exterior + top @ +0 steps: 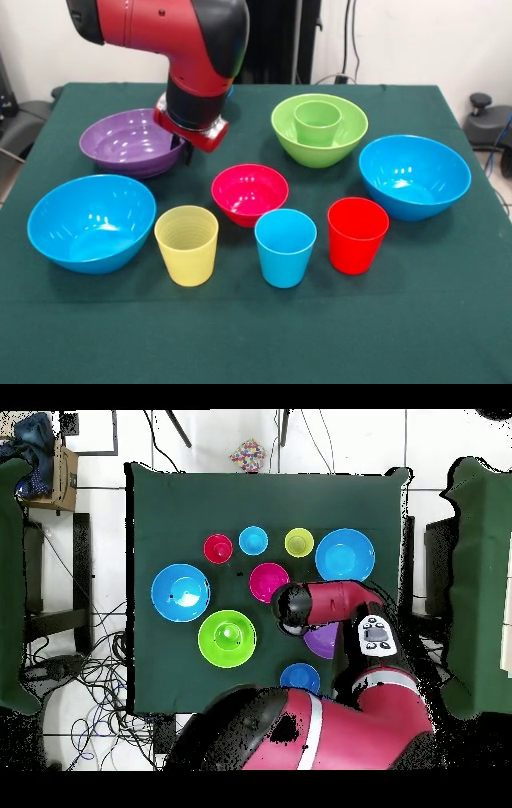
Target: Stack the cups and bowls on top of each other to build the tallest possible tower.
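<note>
My gripper [190, 150] hangs low at the right rim of the wide purple bowl [124, 144], under the red and black wrist; the arm covers it in the overhead view. The green cup [318, 122] stands inside the lime green bowl [320, 154]. The small pink-red bowl [250, 194] sits mid-table. Along the front stand the pale yellow cup [186, 244], the light blue cup [285, 246] and the red cup [357, 234]. One large light blue bowl [90, 222] is at the left, another [414, 176] at the right. The small dark blue bowl [300, 677] lies beside the arm.
All pieces stand on a dark green cloth [256, 336] over the table. The arm [330, 602] reaches across the purple bowl [322, 644] and hides most of it from above. Cables and chairs lie on the floor around the table.
</note>
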Motion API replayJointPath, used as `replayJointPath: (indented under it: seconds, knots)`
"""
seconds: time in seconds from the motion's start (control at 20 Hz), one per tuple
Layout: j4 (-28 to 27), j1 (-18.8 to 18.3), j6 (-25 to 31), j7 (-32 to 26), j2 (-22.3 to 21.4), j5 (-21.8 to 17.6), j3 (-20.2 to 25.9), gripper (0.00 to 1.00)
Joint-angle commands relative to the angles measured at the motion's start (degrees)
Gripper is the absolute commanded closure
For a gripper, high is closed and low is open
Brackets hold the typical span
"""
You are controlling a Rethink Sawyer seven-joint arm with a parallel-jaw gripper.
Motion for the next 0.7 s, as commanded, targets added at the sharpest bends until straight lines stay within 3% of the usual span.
replayJointPath:
  seconds: [0.05, 0.7]
  knots:
    - [2.15, 2.08, 1.38, -2.66, -3.89, 0.13, 3.50, 1.00]
    - [3.25, 1.76, 8.16, -6.07, -9.71, 2.69, 4.46, 1.00]
